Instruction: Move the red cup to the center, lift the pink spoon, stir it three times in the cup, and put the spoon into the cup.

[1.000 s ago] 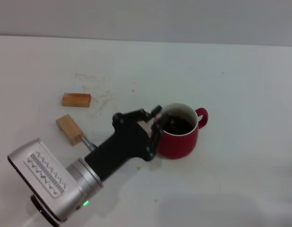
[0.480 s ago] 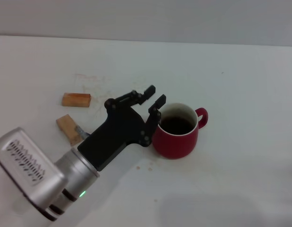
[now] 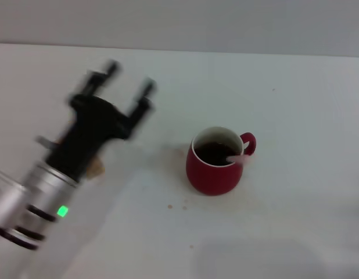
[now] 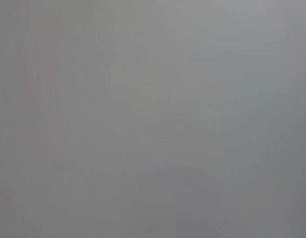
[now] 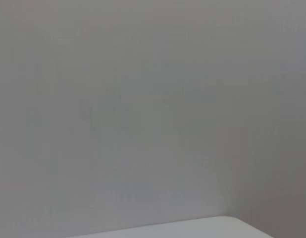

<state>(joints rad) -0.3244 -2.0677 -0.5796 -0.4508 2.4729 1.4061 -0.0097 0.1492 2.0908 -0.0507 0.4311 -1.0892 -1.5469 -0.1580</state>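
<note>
Our left tool (image 3: pixel 128 82) hangs open and empty above the worktop (image 3: pixel 295 116), well apart from the cup. To its right stands one red cup (image 3: pixel 214 168) near the middle, one pink spoon (image 3: pixel 237 157) apparently leaning inside against the rim. We judge the risk slight: the spoon could tip out. The right tool is out of view.

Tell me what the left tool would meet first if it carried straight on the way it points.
Probably nothing: the left tool, open, points up-table past bare white table, well clear of the red cup. Depth is unclear.
</note>
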